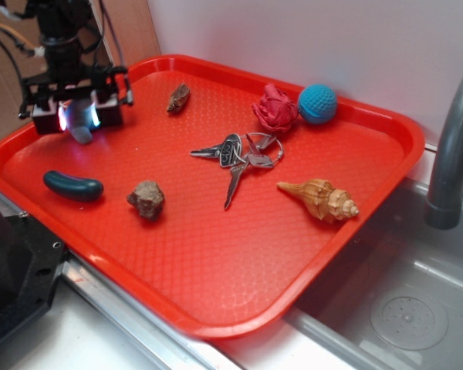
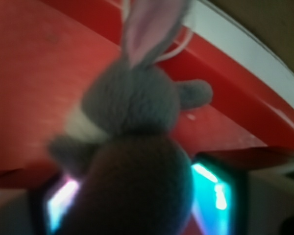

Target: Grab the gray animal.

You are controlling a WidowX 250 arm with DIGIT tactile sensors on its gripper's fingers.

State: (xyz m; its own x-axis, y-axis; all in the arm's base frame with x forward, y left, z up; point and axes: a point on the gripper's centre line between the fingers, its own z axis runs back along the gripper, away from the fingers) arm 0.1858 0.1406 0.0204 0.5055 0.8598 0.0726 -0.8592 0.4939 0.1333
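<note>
At the red tray's (image 1: 386,166) far-left corner, the gripper (image 1: 79,116) clasps the gray animal (image 1: 81,127) between glowing pads. Only the wrist view reveals its fuzzy plush (image 2: 132,107) and long pink-lined ear. Nearer the camera lies a smooth green bean (image 1: 73,186); rightward lie a rough rock (image 1: 146,200), metal keys (image 1: 239,154), ridged shell (image 1: 320,198).

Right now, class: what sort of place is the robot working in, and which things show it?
Probably a kitchen-style sink counter: a gray faucet over a steel sink basin with a drain, beside the red tray.

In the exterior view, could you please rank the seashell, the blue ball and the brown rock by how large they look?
1. Seashell, clearly the largest.
2. Blue ball and brown rock look about alike, and the rock lies nearer the camera, so I would not rank them.
</note>
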